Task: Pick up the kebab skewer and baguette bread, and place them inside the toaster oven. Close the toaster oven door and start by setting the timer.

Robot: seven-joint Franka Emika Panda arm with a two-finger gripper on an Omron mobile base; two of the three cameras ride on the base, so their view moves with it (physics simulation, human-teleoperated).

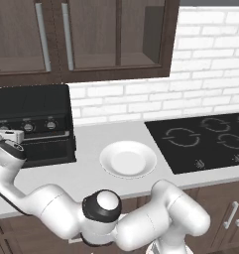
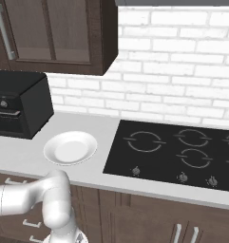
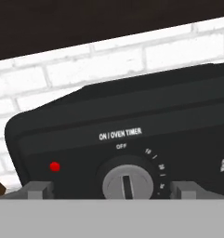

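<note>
Gripper (image 3: 111, 190) is hanging spread wide, fingertips (image 3: 38, 190) straddling the timer knob (image 3: 127, 184) so it can pinch and twist. Toaster oven (image 1: 31, 121) is sitting at 9 o'clock of the white plate (image 1: 127, 159) on the surface (image 1: 91, 134), door looking closed. Knob's pointer is reading OFF.

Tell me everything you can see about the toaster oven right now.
The toaster oven is a black, boxy appliance on the grey counter against the white brick wall, left of the white plate. Its door looks shut. A row of silver-grey knobs sits above the door. Close up, the timer knob is labelled ON / OVEN TIMER, with a red light beside it. The open gripper straddles that knob.
</note>
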